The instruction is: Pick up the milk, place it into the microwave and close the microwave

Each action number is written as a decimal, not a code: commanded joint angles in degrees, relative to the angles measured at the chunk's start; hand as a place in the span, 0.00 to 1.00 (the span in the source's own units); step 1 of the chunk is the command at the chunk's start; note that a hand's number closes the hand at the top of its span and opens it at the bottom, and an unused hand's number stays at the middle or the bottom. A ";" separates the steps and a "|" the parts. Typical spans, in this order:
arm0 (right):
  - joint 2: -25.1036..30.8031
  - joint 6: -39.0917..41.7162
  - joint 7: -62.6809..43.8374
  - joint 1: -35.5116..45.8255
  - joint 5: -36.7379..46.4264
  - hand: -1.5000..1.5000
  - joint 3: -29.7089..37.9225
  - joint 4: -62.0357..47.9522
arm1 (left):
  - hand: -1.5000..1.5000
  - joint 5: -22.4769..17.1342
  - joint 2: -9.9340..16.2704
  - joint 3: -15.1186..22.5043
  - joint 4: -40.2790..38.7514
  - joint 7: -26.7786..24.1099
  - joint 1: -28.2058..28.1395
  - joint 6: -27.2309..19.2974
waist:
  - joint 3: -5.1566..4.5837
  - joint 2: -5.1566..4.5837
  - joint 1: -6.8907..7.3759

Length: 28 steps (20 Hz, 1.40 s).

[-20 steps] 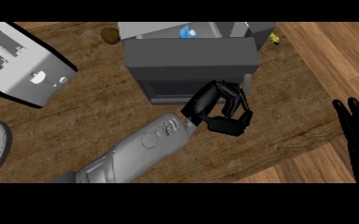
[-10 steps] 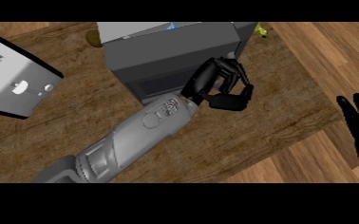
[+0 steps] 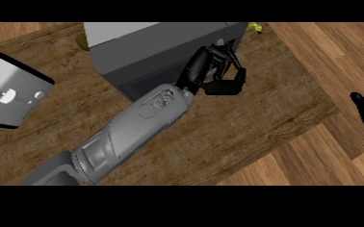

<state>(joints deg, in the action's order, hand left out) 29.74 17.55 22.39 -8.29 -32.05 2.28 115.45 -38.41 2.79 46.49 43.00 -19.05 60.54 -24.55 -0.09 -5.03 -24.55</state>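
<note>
Resting its curled, empty black left hand (image 3: 217,72) against the boxy grey microwave (image 3: 167,48) at 12 o'clock, likely shutting it, while the right hand (image 3: 357,105) idles at 3 o'clock, can't tell its fingers.

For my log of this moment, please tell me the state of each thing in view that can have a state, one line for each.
microwave: door looks shut; inside not visible.
milk: not visible in this view.
left hand: fingers curled, at the microwave's front right corner; nothing seen in it.
right hand: only a tip shows at the right edge; fingers cannot be judged.
white appliance: lies at the left edge, partly cut off.
</note>
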 commanded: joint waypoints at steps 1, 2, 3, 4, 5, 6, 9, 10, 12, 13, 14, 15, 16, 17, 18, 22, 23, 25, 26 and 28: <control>1.98 0.54 -1.36 1.03 -0.76 0.00 1.32 -0.06 | 1.00 -0.90 -2.65 0.37 -1.30 -0.26 3.81 0.18 | 0.10 -0.52 -1.18; 2.12 0.45 -1.44 1.24 -1.09 0.00 1.71 0.02 | 1.00 -1.14 -2.65 0.24 -1.42 -0.31 3.71 -0.52 | 0.11 -0.70 -1.88; 2.00 0.37 -1.57 1.64 -1.51 0.00 1.69 -0.21 | 1.00 -1.43 -2.64 0.34 -0.94 0.02 4.28 -0.88 | 0.18 -0.71 -1.97; 2.29 0.64 -1.55 1.56 -1.79 0.00 2.06 -0.25 | 1.00 -1.39 -2.64 0.34 -1.50 -0.34 3.97 -1.30 | 0.22 -0.70 -1.85; 2.63 0.56 -1.58 2.23 -1.75 0.00 2.50 -0.23 | 1.00 -1.65 -2.63 0.60 -0.89 -0.69 3.86 -1.50 | 0.17 -0.77 -2.01; 3.08 0.52 -2.19 2.04 -1.92 0.00 2.65 -0.11 | 1.00 -2.00 -2.63 0.51 -0.90 -0.23 4.15 -1.82 | 0.14 -0.59 -2.36; 4.29 0.60 -2.97 2.94 -2.44 0.00 3.71 -0.21 | 1.00 -2.19 -2.62 1.08 -0.63 -0.44 4.26 -3.27 | 0.12 -0.56 -2.90; 4.61 0.67 -3.13 3.38 -2.17 0.00 3.67 -0.25 | 1.00 -2.21 -2.61 1.35 -0.70 -0.53 4.29 -3.19 | 0.13 -0.76 -2.51; 5.25 1.15 -3.49 3.38 -2.68 0.00 4.05 -0.41 | 1.00 -2.73 -2.61 1.13 -0.55 -0.72 4.20 -4.13 | 0.16 -0.80 -3.10; 5.23 1.18 -3.50 3.36 -2.91 0.00 4.20 -0.85 | 1.00 -2.86 -2.61 1.24 -0.49 -0.82 4.25 -4.06 | 0.24 -0.86 -2.83; 5.00 1.37 -3.45 3.48 -3.49 0.00 3.99 -0.76 | 1.00 -2.81 -2.60 1.53 -0.47 -0.98 4.11 -4.53 | 0.30 -0.95 -3.12; 4.95 1.20 -3.59 3.91 -4.23 0.00 4.29 -0.78 | 1.00 -2.79 -2.60 1.93 -0.27 -1.11 4.00 -4.90 | 0.29 -0.87 -3.08; 5.33 1.58 -3.84 3.70 -4.30 0.00 4.30 -1.03 | 1.00 -2.90 -2.59 1.69 -0.42 -1.28 4.09 -5.35 | 0.31 -0.99 -3.21; 5.05 1.35 -3.55 4.05 -4.58 0.00 4.59 -1.05 | 1.00 -3.32 -2.59 1.42 -0.29 -1.19 4.34 -5.33 | 0.32 -0.83 -2.84; 5.43 1.64 -4.03 4.28 -5.39 0.00 4.59 -0.38 | 1.00 -3.30 -2.59 2.17 -0.25 -0.92 3.79 -6.17 | 0.27 -0.65 -3.65; 6.26 2.03 -4.48 4.88 -6.54 0.00 5.53 -1.15 | 1.00 -3.89 -2.58 1.89 -0.19 -1.35 4.05 -6.77 | 0.31 -1.02 -3.66; 5.96 1.80 -4.54 4.81 -6.49 0.00 5.22 -0.98 | 1.00 -4.12 -2.58 2.15 0.10 -1.25 3.99 -7.05 | 0.31 -0.93 -3.84; 6.41 2.03 -4.65 5.30 -7.07 0.00 5.73 -0.84 | 1.00 -4.07 -2.58 2.25 -0.02 -1.49 4.29 -7.13 | 0.30 -0.94 -4.05; 6.31 1.91 -5.05 5.28 -7.51 0.00 5.52 -1.26 | 1.00 -4.44 -2.57 2.30 0.20 -1.35 4.01 -7.82 | 0.31 -1.09 -3.87; 7.15 2.58 -5.55 5.51 -7.90 0.00 5.56 -0.87 | 1.00 -4.50 -2.57 2.39 0.12 -1.43 4.18 -8.36 | 0.24 -0.82 -3.68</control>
<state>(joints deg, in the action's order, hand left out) 36.17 19.69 17.52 -3.21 -39.02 7.62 114.51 -42.59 4.50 48.83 45.05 -21.12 59.85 -34.34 0.10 -5.25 -27.14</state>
